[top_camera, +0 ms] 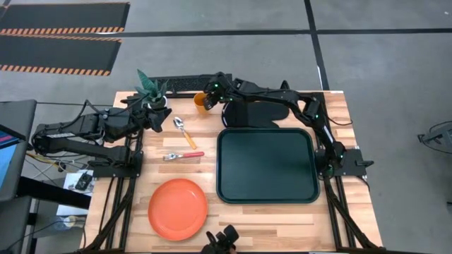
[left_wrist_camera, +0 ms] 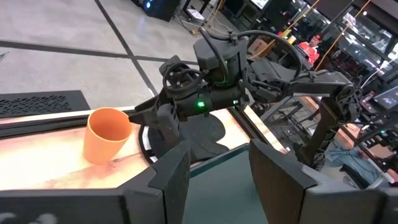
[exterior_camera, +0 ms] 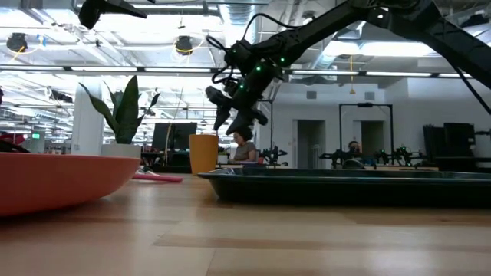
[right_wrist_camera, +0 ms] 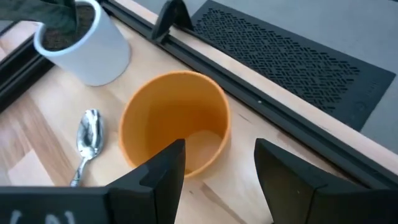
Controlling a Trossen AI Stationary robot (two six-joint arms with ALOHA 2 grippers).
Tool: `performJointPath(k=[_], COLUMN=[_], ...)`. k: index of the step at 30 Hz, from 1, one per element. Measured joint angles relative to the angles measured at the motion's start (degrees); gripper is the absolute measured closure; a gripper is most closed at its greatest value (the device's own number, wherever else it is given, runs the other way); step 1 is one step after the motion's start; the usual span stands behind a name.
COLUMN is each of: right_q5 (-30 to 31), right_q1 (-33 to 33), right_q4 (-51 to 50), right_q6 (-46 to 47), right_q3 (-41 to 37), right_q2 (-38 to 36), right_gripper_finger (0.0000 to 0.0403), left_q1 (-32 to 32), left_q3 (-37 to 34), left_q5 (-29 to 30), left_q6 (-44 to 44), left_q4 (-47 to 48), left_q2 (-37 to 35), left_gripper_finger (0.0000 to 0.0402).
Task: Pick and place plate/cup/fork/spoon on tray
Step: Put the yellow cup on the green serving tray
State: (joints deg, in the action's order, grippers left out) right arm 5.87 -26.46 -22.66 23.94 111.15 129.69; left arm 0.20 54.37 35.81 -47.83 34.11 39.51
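Tray (top_camera: pixel 266 165) bare, nothing placed | plate (top_camera: pixel 178 209), fork (top_camera: pixel 183 156), spoon (top_camera: pixel 184 130) untouched at 9 o'clock | cup (right_wrist_camera: pixel 176 129) approached by right gripper (right_wrist_camera: pixel 217 163), jaws released | left gripper (left_wrist_camera: pixel 217 171) parked, released

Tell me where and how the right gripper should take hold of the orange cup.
Grip the cup at its rim, coming down from above. It stands upright with its open mouth up, so one finger can drop inside and the other outside the wall, or both can straddle it. The right gripper hovers open just above it. The spoon and the white pot stand clear of it.
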Motion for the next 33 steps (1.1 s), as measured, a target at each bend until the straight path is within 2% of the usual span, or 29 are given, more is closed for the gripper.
performJointPath(k=[10, 17, 21, 23, 28, 33], right_q5=[-0.24, -5.73, -12.07, -13.12, -10.40, -9.79], right_q1=[-0.17, -0.16, -1.01, -1.13, -1.05, -1.04], right_q4=[0.14, -0.85, -2.85, -2.64, -4.83, -9.75], right_q6=[0.17, -2.19, -3.39, -3.41, -3.49, -8.21], right_q3=[0.03, 0.00, 1.70, 1.97, 1.86, 2.36], right_q2=[0.47, 0.70, 0.78, 0.57, 0.76, 0.77], right_gripper_finger=[0.0198, 0.0221, 0.0227, 0.0227, 0.0216, 0.0183], left_q1=[-0.01, 0.01, 0.01, 0.01, 0.01, 0.01], left_q3=[0.00, 0.00, -0.02, -0.02, -0.02, -0.02], left_q5=[0.00, -0.66, -0.92, -0.98, -1.00, -0.98], left_q6=[0.00, 0.11, 0.13, 0.09, 0.17, 0.17], left_q4=[0.00, 0.34, 1.83, 2.28, 2.95, 2.95], left_q2=[-0.02, -0.02, 0.00, -0.02, -0.02, -0.02], left_gripper_finger=[0.0250, 0.0250, 0.0250, 0.0250, 0.0250, 0.0250])
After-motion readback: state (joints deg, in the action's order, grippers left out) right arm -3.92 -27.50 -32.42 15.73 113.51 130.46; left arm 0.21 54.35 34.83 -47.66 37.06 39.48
